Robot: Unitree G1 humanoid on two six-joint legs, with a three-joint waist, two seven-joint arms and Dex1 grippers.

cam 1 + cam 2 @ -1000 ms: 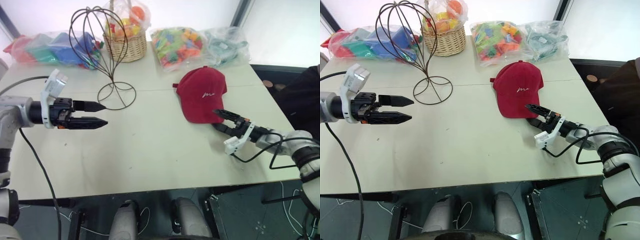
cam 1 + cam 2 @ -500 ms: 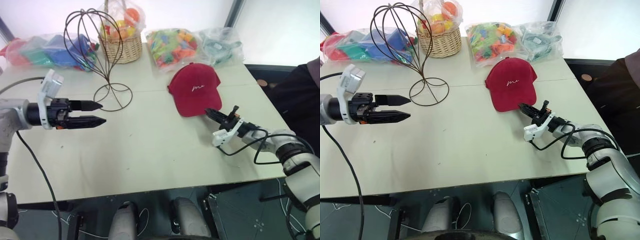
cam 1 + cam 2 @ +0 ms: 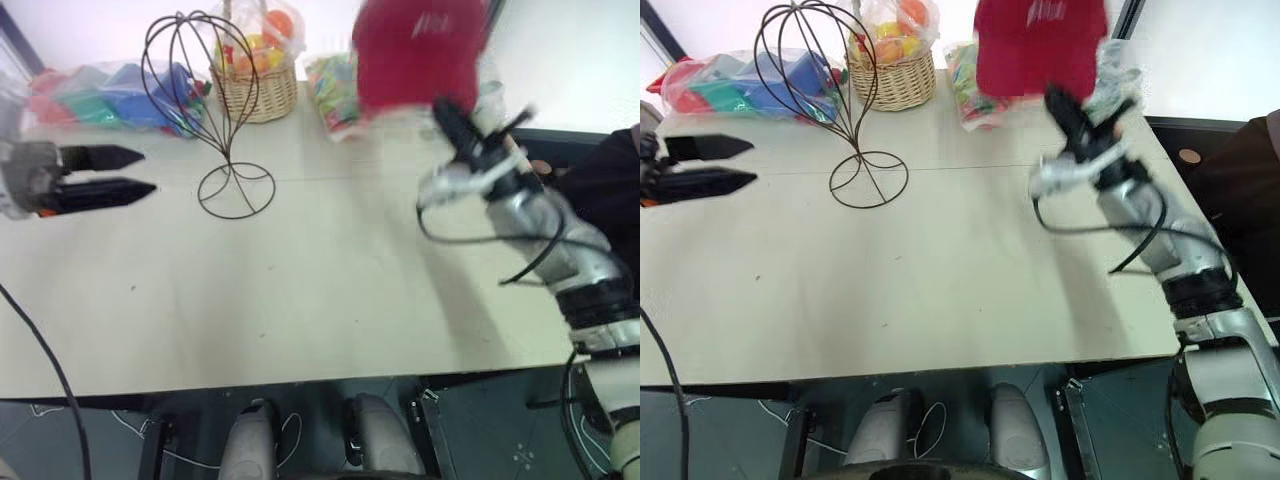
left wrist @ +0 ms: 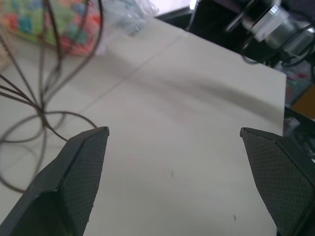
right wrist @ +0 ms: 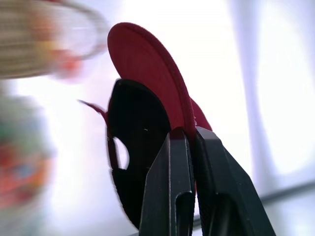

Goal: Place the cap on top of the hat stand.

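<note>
Cap held aloft over the worktop's far right side

The right tool (image 5: 189,135) is pinching the brim of the dark red cap (image 3: 415,50), holding it up in the air, well apart from the wire hat stand (image 3: 205,110) standing on the worktop (image 3: 300,290); the left tool (image 3: 135,172) is hovering with fingers parted, gripping nothing.

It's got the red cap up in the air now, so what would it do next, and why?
Probably carry the cap left, toward the hat stand. The right gripper pinches its brim, well right of the stand's bare looped top.
</note>
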